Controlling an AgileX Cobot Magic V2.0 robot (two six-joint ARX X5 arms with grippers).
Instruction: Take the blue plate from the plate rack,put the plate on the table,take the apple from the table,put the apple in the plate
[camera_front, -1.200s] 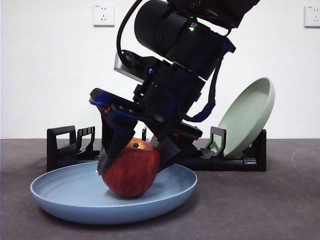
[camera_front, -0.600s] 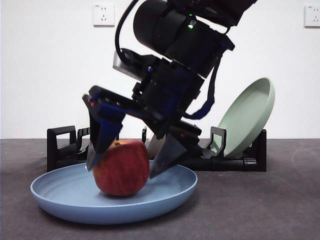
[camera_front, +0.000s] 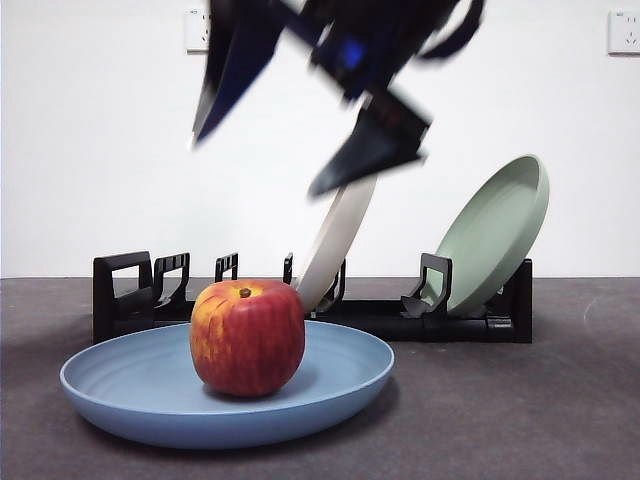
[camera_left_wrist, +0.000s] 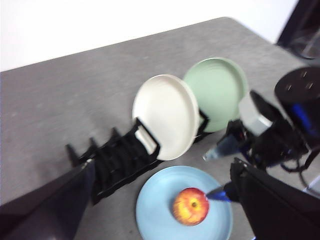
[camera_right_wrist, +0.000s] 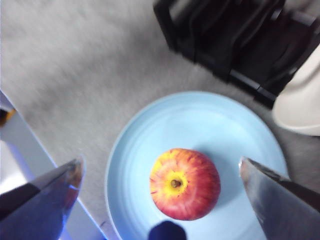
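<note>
The red apple (camera_front: 247, 338) sits upright in the blue plate (camera_front: 150, 400), which lies flat on the grey table (camera_front: 560, 400) in front of the black plate rack (camera_front: 130, 290). My right gripper (camera_front: 260, 165) is open and empty, blurred, well above the apple; its wrist view shows the apple (camera_right_wrist: 185, 183) and plate (camera_right_wrist: 200, 125) below between the spread jaws (camera_right_wrist: 161, 164). My left gripper (camera_left_wrist: 162, 167) is open and empty, held high over the table. Its view shows the apple (camera_left_wrist: 190, 206), plate (camera_left_wrist: 155, 210), rack (camera_left_wrist: 115, 160) and right gripper (camera_left_wrist: 212, 175).
A cream-white plate (camera_front: 335, 245) and a sage-green plate (camera_front: 495, 235) lean in the rack behind the blue plate. They also show in the left wrist view as the cream plate (camera_left_wrist: 165, 115) and green plate (camera_left_wrist: 217, 92). Bare table lies to the right.
My right gripper has let go of the apple, opened wide and risen up off it. The apple now rests upright in the blue plate.
</note>
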